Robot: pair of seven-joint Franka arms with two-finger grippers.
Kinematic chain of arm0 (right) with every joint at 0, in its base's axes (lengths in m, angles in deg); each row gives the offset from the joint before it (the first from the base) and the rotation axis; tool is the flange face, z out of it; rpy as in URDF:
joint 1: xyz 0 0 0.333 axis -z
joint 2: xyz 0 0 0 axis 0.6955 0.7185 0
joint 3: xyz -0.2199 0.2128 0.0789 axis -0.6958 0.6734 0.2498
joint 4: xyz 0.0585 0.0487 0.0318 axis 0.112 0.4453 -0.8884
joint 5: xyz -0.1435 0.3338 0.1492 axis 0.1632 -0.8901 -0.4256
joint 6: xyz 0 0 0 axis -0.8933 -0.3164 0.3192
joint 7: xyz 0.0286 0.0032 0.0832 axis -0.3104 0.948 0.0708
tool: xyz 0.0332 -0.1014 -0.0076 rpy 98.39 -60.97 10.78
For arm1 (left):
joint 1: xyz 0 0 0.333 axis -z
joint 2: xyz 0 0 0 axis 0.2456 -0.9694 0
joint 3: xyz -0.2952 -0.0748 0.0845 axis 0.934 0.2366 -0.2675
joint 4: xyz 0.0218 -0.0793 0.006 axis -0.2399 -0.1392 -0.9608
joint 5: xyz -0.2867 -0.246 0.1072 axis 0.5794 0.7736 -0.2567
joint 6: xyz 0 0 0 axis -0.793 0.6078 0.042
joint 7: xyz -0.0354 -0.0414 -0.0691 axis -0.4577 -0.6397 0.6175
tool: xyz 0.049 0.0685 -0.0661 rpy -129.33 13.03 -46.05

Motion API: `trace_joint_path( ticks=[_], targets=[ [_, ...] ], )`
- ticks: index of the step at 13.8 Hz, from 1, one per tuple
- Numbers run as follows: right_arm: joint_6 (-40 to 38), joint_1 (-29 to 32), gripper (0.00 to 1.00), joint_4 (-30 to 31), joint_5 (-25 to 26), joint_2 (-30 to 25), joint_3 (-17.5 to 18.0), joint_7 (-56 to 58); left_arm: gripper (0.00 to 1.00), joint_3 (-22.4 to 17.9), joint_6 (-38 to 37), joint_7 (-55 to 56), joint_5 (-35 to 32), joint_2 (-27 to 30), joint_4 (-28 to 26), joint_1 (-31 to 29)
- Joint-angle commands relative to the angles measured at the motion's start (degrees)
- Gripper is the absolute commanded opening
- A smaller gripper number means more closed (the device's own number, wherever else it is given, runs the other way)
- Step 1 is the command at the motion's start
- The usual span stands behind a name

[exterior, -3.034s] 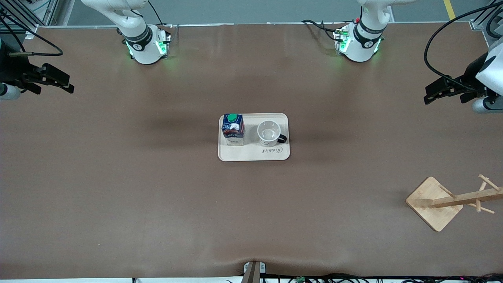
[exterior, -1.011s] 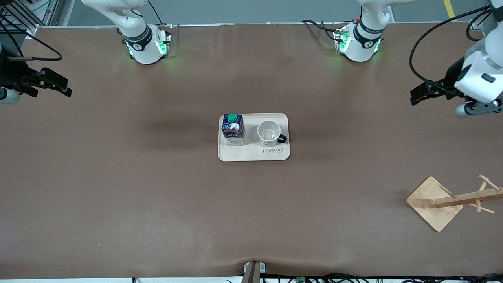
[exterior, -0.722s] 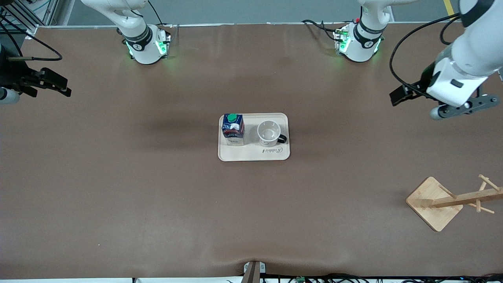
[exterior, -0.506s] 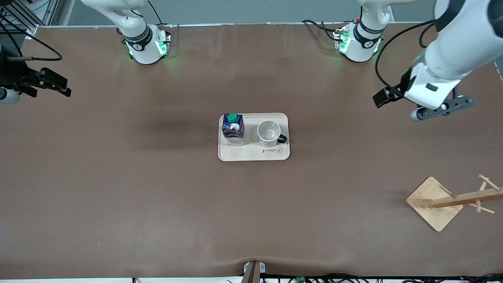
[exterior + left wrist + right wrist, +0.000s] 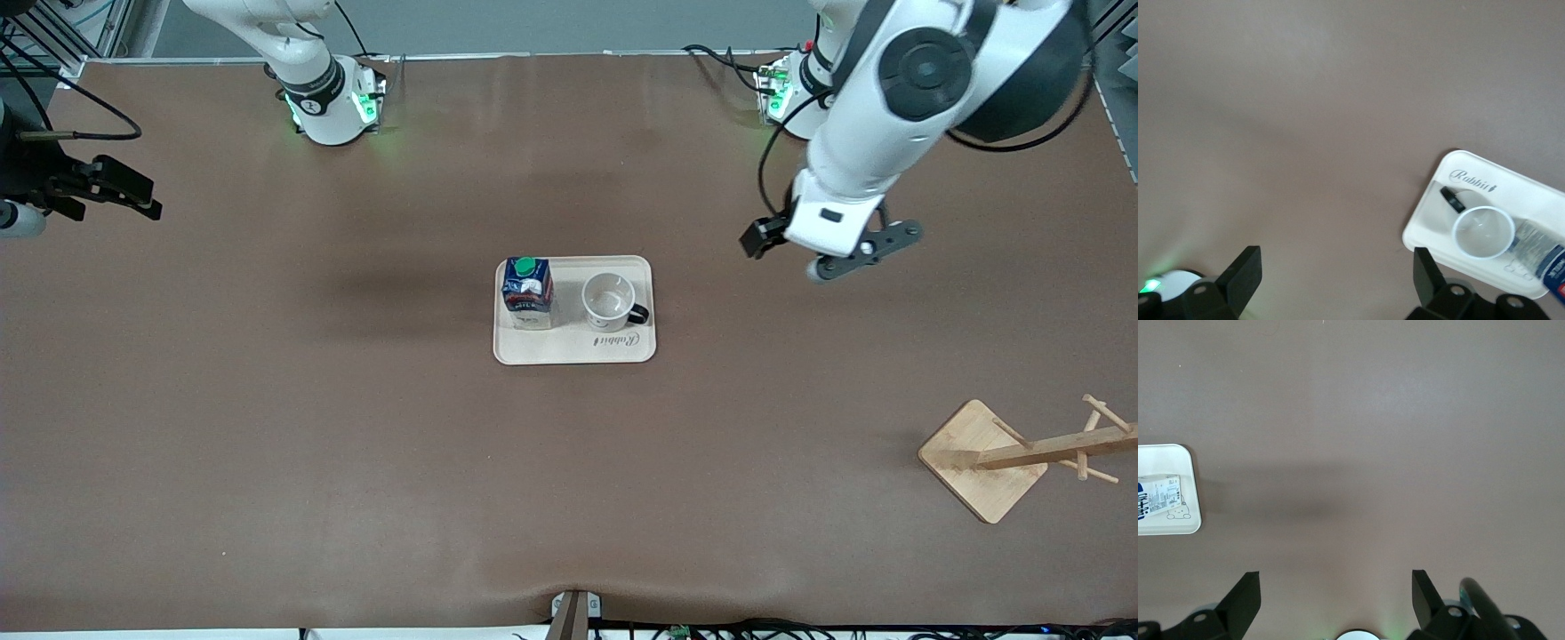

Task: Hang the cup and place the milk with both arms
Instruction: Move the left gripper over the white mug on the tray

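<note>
- Cream tray (image 5: 574,351) printed "Rabbit" holds blue milk carton (image 5: 527,292) beside white cup (image 5: 609,301).
- Left gripper (image 5: 1331,267), fingers apart, hovers near the tray.
- Right gripper (image 5: 1335,587), fingers apart, waits well apart from the tray.

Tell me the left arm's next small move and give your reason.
Probably keep carrying the left gripper toward the tray until it is over the cup. Its fingers are open and empty, it hangs over bare table beside the tray, and the cup stands upright there next to the milk, untouched. The right gripper waits.
</note>
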Motion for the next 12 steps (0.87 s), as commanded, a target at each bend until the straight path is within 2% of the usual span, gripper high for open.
trace_joint_path(
  ticks=[1, 8, 12],
  targets=[
    [-0.7, 1.3, 1.00, -1.0, 0.5, 0.8, 0.9, 0.0, 1.00, 2.6, 4.0, 8.2, -0.2, -3.2, -0.8, 0.6],
    [-0.7, 1.3, 1.00, -1.1, 0.5, 1.2, 0.9, 0.0, 1.00, 2.8, 17.1, 30.7, -1.3, -13.1, -2.1, 8.6],
    [-0.7, 1.2, 1.00, -1.1, 0.5, 1.2, 0.9, 0.0, 1.00, 2.5, 21.7, 36.0, -1.4, -16.4, -3.7, 11.0]
  ],
)
